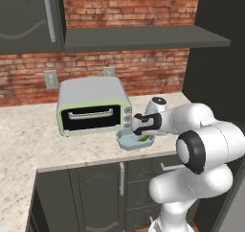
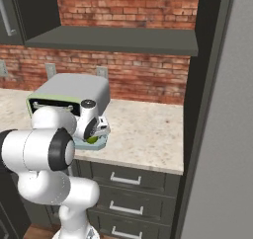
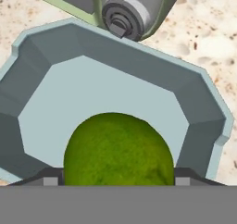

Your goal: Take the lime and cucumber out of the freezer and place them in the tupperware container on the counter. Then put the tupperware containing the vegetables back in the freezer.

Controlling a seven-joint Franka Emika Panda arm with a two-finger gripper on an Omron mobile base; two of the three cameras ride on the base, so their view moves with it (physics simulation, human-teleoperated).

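The lime [image 3: 119, 149] sits between my gripper's [image 3: 118, 181] two fingertips, which press its sides. It hangs low inside the pale blue-grey tupperware container [image 3: 139, 52], just above its floor. From the base, the gripper [image 1: 142, 134] points down into the tupperware container [image 1: 125, 142] at the counter's [image 1: 28, 140] front edge, and a sliver of the lime [image 1: 145, 139] shows under the hand. From the other side the lime [image 2: 92, 139] shows in the tupperware container [image 2: 102, 143] below the gripper [image 2: 94, 136]. The cucumber is out of view. The freezer's grey door [image 2: 227, 144] stands at the right.
A pale green toaster oven [image 1: 93, 106] stands right behind the container, its knobs [image 3: 121, 19] close to the hand. Brick wall, a dark shelf [image 1: 143, 37] and a wall cabinet [image 1: 28, 15] are above. Bare counter [image 2: 143, 127] lies to the right of the container.
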